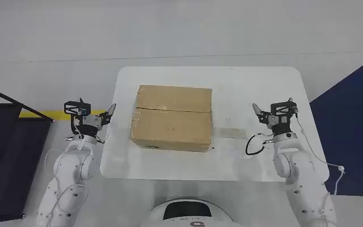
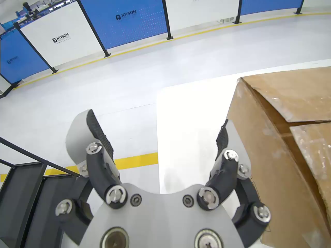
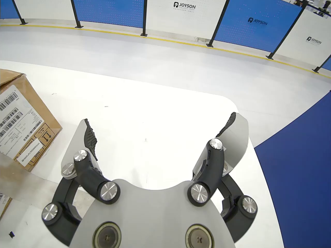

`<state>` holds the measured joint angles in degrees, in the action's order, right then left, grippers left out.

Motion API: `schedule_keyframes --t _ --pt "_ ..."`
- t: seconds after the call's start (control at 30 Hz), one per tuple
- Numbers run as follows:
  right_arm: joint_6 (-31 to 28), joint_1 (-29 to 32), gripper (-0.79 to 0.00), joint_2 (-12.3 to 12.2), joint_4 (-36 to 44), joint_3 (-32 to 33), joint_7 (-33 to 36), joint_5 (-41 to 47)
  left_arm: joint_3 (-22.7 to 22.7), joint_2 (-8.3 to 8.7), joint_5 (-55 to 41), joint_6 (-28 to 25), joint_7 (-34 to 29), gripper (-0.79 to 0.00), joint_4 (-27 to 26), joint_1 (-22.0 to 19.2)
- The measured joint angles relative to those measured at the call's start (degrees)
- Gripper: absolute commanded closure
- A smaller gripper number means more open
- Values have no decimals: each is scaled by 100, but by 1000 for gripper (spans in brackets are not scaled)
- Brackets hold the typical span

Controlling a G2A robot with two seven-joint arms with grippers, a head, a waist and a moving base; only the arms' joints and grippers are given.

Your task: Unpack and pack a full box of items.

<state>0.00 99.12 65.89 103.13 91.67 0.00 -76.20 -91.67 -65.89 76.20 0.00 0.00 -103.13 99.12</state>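
A brown cardboard box [image 1: 172, 117] with its top flaps closed sits in the middle of the white table [image 1: 238, 85]. My left gripper [image 1: 96, 111] hangs at the table's left edge, open and holding nothing, a short way left of the box. In the left wrist view this gripper [image 2: 157, 126] shows the box [image 2: 284, 140] beside one finger. My right gripper [image 1: 274, 108] stands open over the table's right part, apart from the box. In the right wrist view that gripper [image 3: 161, 127] is over bare table, and the box's labelled side [image 3: 23, 130] lies off to one side.
A flat strip of tape or paper [image 1: 229, 132] lies on the table right of the box. A dark rack [image 1: 17, 147] stands on the floor left of the table. Blue and white fence panels [image 2: 124, 19] ring the floor beyond.
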Motion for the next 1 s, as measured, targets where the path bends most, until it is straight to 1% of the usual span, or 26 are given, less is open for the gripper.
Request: schedule_keyframes --t 0.63,0.7,0.8,1.0 --pt "-15 -2 -785 1 17 -24 17 -23 0 0 0 0 0 -785 0 0" --pt "-59 -27 -785 10 126 -215 89 -270 0 0 0 0 0 -785 0 0" --pt "45 -125 -785 38 227 -559 205 -699 0 0 0 0 0 -785 0 0" --pt "112 -352 -785 91 279 -1039 416 -1115 0 0 0 0 0 -785 0 0"
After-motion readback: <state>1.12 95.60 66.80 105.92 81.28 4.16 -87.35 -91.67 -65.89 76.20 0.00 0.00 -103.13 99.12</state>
